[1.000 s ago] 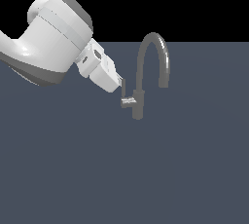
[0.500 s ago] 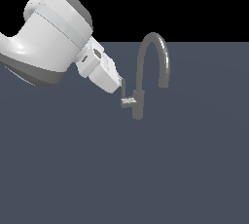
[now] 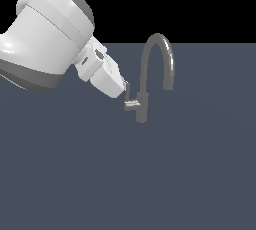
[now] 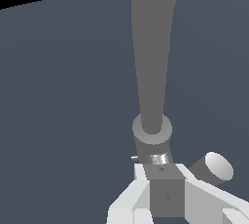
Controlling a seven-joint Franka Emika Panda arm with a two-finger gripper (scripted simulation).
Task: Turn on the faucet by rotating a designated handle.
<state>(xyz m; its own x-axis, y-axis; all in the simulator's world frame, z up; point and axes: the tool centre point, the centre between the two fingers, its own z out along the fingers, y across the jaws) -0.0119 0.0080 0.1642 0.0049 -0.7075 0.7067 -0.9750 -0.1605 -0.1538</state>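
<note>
One faucet (image 3: 150, 74), one handle (image 3: 130, 99), tool (image 3: 124, 88) seemingly touching.

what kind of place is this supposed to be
Most likely a bare simulated test scene, not a real kitchen: a lone grey faucet on a flat slate surface, black void behind, and a white gripper at its handle.

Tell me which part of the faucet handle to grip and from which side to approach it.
Grip the handle on its slim upright rod, not the short stub at the faucet post: the rod looks thin enough to fit between the fingers and gives the most leverage. Approach from the exterior view's left, where the gripper is, since the post and spout block the other side. Whether the fingers already clamp it cannot be told.
</note>
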